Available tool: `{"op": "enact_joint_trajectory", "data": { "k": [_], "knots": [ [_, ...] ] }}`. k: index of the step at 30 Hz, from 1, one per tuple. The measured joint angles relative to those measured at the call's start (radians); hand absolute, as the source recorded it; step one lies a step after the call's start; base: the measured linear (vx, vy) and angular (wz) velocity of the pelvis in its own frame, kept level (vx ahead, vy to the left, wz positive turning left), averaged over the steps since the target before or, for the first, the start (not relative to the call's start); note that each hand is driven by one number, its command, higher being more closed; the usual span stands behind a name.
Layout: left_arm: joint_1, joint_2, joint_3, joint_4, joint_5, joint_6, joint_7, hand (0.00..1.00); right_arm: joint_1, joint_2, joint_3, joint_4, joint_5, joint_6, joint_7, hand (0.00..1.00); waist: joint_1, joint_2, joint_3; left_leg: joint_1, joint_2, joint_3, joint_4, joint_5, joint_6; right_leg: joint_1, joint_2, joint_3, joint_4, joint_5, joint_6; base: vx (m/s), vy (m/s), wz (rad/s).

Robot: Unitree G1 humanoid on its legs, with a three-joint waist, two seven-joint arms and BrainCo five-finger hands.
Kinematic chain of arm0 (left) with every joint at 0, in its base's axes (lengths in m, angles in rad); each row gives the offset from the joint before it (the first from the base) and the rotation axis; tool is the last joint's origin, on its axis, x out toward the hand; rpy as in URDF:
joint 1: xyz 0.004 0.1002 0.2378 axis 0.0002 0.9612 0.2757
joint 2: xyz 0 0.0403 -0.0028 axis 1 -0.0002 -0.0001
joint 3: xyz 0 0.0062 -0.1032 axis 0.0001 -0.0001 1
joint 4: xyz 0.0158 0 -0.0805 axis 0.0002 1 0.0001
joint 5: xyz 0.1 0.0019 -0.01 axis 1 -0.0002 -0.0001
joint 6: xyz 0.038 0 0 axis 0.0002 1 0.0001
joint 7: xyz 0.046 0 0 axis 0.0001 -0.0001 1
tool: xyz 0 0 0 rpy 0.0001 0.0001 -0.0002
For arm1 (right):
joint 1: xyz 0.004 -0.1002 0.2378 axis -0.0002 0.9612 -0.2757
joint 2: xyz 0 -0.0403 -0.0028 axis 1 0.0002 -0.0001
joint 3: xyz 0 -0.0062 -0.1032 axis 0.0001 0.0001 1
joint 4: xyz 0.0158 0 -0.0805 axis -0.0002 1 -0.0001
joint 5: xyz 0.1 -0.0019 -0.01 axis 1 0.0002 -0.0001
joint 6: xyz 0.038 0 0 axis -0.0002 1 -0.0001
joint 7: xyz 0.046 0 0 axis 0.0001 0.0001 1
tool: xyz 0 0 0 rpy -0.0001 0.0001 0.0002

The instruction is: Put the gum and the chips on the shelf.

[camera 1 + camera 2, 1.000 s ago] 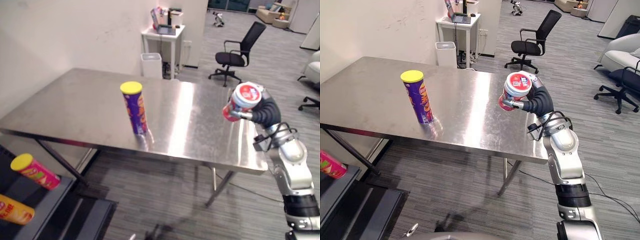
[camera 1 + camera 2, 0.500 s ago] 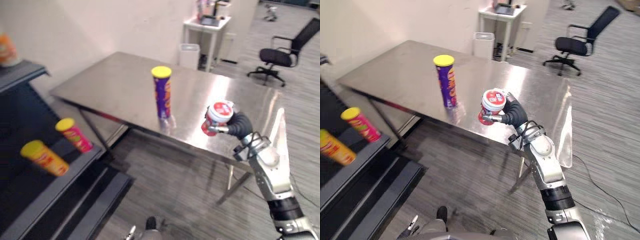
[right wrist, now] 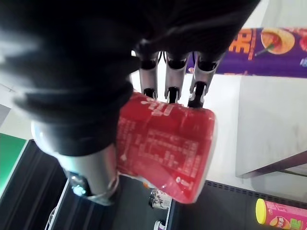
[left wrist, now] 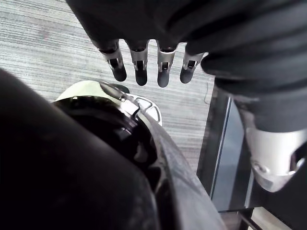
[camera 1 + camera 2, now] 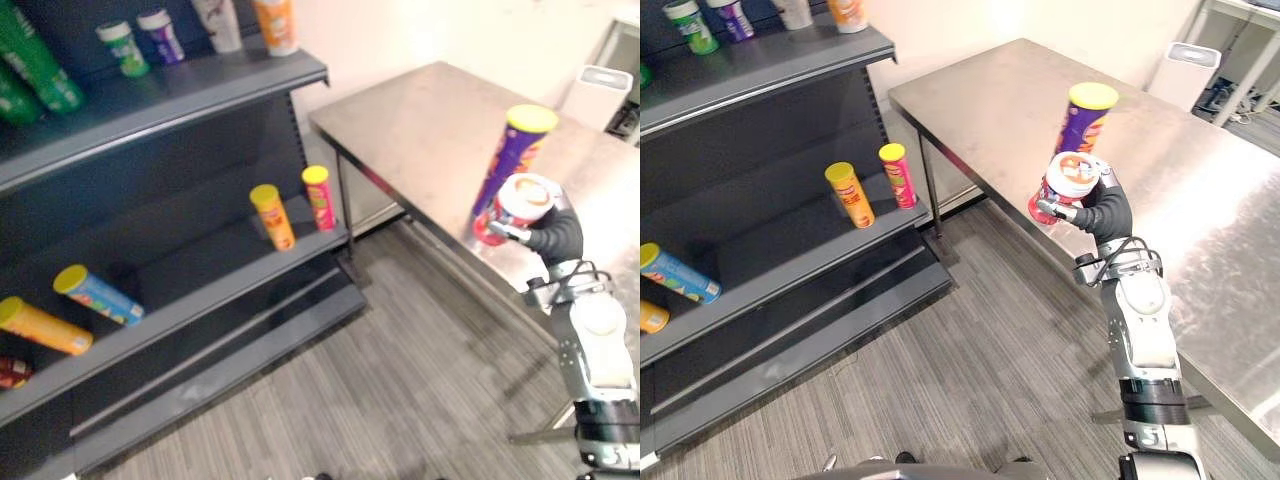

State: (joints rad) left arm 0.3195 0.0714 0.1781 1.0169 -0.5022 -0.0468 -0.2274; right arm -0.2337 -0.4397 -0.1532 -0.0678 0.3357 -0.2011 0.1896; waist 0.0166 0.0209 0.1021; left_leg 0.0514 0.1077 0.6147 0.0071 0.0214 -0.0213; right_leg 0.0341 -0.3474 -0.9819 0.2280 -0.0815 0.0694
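Gripping the gum tub in my right hand, I am curling my fingers round one side of its red wall and pressing my thumb against the other, so it is sitting tilted in my grasp with its white lid turned upward. I am holding it in the air by the near edge of the steel table, clear of the tabletop. Just behind it the chips can, purple with a yellow lid, is standing upright on the table close to that edge; whether tub and can are touching I cannot tell. At the far right a white bin is standing beyond the table. To the left of the table the dark grey shelf is rising in boards: on the middle board a yellow can and a pink can are standing near its right end, while a blue can and an orange can are standing further left; green bottles and small tubs are lining the top board. My left hand is hanging over the grey carpet, its fingers straight and holding nothing.
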Motion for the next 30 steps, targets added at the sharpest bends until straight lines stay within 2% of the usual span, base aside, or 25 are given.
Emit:
{"op": "enact_joint_trajectory", "data": {
  "k": [4, 7, 10, 13, 16, 19, 23, 27, 30],
  "knots": [
    [-0.004, 0.015, -0.046, -0.001, 0.045, -0.018, 0.016, 0.0, 0.019, 0.037, -0.038, 0.003, -0.021, 0.0, -0.022, 1.0, -0.013, -0.001, 0.001, 0.008, -0.031, -0.001, -0.066, 0.004, -0.002, -0.017, -0.04, -0.002, 0.064, 0.0, 0.0, -0.04, 0.123, 0.22],
    [-0.006, 0.02, -0.054, -0.002, 0.009, 0.005, 0.023, 0.0, 0.061, 0.04, -0.044, 0.003, -0.022, -0.001, -0.032, 1.0, -0.012, -0.004, 0.002, 0.025, -0.044, -0.001, -0.101, 0.003, -0.003, -0.01, -0.044, -0.001, 0.072, 0.0, 0.0, -0.06, 0.065, 0.14],
    [-0.006, 0.036, -0.056, -0.003, 0.001, 0.005, 0.006, 0.0, 0.094, 0.061, -0.044, 0.003, -0.022, -0.009, -0.02, 1.0, -0.012, -0.015, 0.009, 0.017, -0.046, -0.006, -0.107, -0.002, -0.009, -0.013, -0.041, 0.004, 0.064, 0.001, 0.001, -0.08, 0.006, 0.08],
    [-0.006, 0.037, -0.056, -0.003, -0.006, 0.004, 0.002, 0.0, 0.112, 0.068, -0.044, 0.0, -0.022, -0.027, 0.016, 1.0, -0.009, -0.016, 0.012, 0.003, -0.042, -0.021, -0.11, -0.02, -0.016, -0.017, -0.032, 0.009, 0.062, 0.001, 0.002, -0.13, -0.012, 0.04],
    [-0.007, 0.036, -0.056, -0.003, -0.006, 0.005, -0.005, 0.0, 0.115, 0.068, -0.044, -0.012, -0.023, -0.032, 0.04, 1.0, 0.007, -0.013, 0.015, 0.0, -0.038, -0.007, -0.11, -0.02, -0.008, -0.031, -0.019, 0.033, 0.052, 0.004, 0.003, -0.07, -0.003, -0.16],
    [-0.012, 0.037, -0.056, -0.003, -0.006, 0.005, -0.02, 0.0, 0.129, 0.068, -0.034, -0.047, -0.023, -0.033, 0.068, 1.0, 0.012, -0.011, 0.02, -0.014, -0.026, -0.002, -0.11, -0.006, 0.001, -0.044, -0.004, 0.035, 0.046, 0.006, 0.0, -0.02, -0.012, -0.03],
    [-0.014, 0.036, -0.056, -0.003, -0.045, 0.007, -0.037, 0.0, 0.128, 0.066, -0.026, -0.053, -0.022, -0.043, 0.128, 1.0, 0.013, -0.012, 0.026, -0.033, -0.017, -0.021, -0.109, 0.012, -0.004, -0.054, 0.002, 0.034, 0.058, 0.006, -0.004, 0.02, -0.018, 0.12],
    [-0.016, 0.036, -0.058, -0.03, -0.052, 0.013, -0.061, 0.0, 0.092, 0.062, 0.043, -0.053, -0.019, -0.053, 0.203, 1.0, 0.017, -0.015, 0.045, -0.032, -0.023, -0.035, -0.106, 0.017, 0.006, -0.054, -0.023, 0.055, 0.102, 0.004, -0.006, 0.02, 0.023, 0.2],
    [-0.02, 0.036, -0.066, -0.054, -0.103, 0.013, -0.062, 0.0, 0.053, 0.067, 0.107, -0.04, -0.009, -0.082, 0.239, 1.0, 0.032, -0.02, 0.065, -0.032, -0.046, -0.056, -0.103, 0.01, 0.017, -0.049, -0.056, 0.056, 0.128, 0.004, -0.006, 0.0, 0.058, 0.22]
  ]
}}
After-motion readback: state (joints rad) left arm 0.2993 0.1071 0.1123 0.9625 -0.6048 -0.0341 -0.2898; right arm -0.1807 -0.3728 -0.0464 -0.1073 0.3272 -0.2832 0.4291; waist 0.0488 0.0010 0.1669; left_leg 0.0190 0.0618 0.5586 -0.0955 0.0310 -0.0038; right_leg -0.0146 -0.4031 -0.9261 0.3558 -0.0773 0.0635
